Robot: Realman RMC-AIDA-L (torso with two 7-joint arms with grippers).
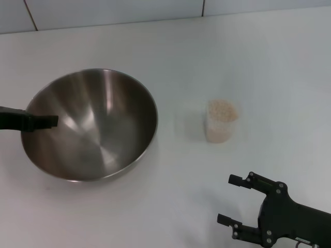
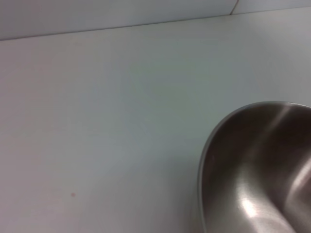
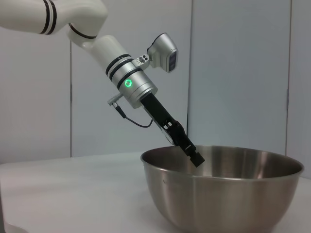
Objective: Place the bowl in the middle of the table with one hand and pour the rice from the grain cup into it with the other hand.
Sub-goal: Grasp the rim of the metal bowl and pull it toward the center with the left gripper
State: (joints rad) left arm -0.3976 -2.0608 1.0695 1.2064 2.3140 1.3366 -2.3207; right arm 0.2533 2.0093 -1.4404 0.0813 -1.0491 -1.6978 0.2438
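Observation:
The steel bowl [image 1: 95, 126] sits on the left half of the white table [image 1: 181, 57]. My left gripper [image 1: 32, 122] reaches in from the left and is closing on the bowl's left rim, with one finger [image 1: 47, 122] showing inside the bowl. The right wrist view shows the same gripper at the bowl [image 3: 223, 194]. The left wrist view shows part of the bowl [image 2: 257, 174]. The clear grain cup [image 1: 221, 126] stands upright to the right of the bowl, full of rice [image 1: 222, 109]. My right gripper [image 1: 226, 199] is open and empty near the front right, short of the cup.
The table's far edge meets a pale wall [image 1: 114, 10]. Bare tabletop lies between the bowl and the cup and behind both.

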